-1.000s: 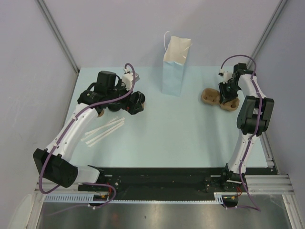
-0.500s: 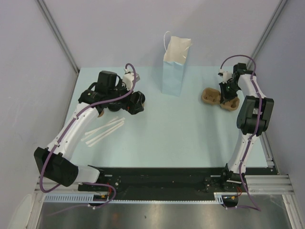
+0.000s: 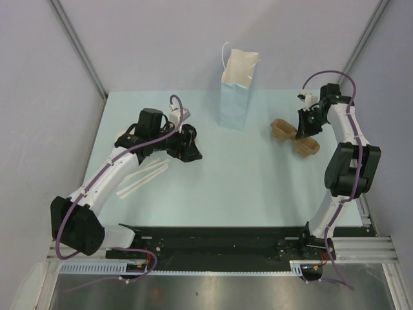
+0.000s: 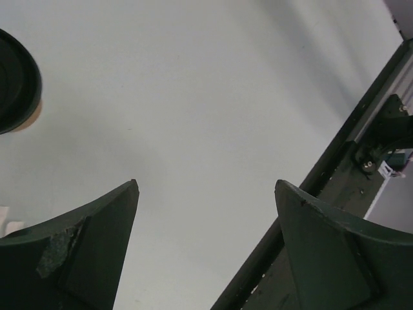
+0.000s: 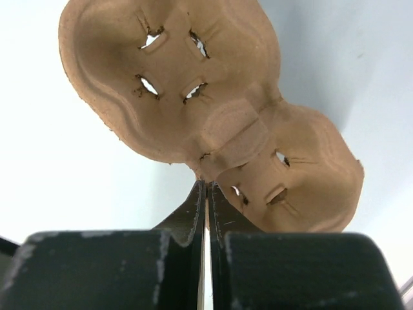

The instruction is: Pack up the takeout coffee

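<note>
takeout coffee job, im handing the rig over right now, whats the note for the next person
Left end effector: open, empty; the takeout coffee sits off to one side of it, ungripped.
Right end effector: shut on the middle rim of the pulp cup carrier.
Paper bag stands upright.
Done: carrier gripped.
Left: probably coffee into carrier, then into bag.

1. Left arm (image 3: pixel 103 177): white link shells, black joint housings, purple cable (image 3: pixel 173 98) alongside.
2. Right arm (image 3: pixel 326 200): same build, purple cable (image 3: pixel 326 73) looping behind the jaws.
3. Left fingers (image 4: pixel 90 252): dark green wedges; one chipped behind its tip.
4. Right fingers (image 5: pixel 187 219): thin black blades, scuffed black block (image 5: pixel 116 271) behind.
</note>
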